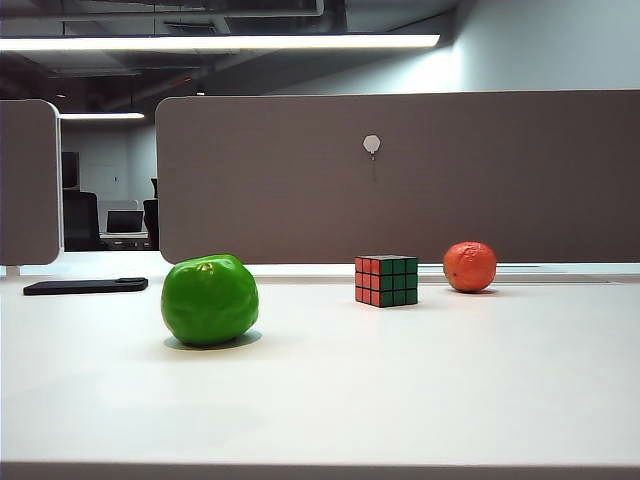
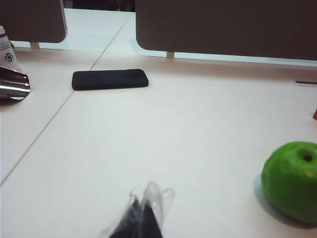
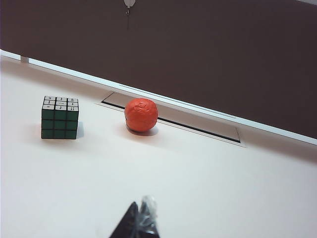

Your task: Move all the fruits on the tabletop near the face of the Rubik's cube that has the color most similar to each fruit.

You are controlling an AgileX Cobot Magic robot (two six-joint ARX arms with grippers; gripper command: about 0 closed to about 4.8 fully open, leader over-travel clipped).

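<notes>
Two fruits remain unplaced, we judge. On the bench, the green fruit sits well left of the Rubik's cube; the orange-red fruit sits right. Left end effector and right end effector hang clenched, empty, near neither fruit.

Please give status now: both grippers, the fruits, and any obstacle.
Left gripper shut, empty, left of green fruit. Right gripper shut, empty, facing orange fruit. Both fruits apart from Rubik's cube. Black phone off left, not blocking.
</notes>
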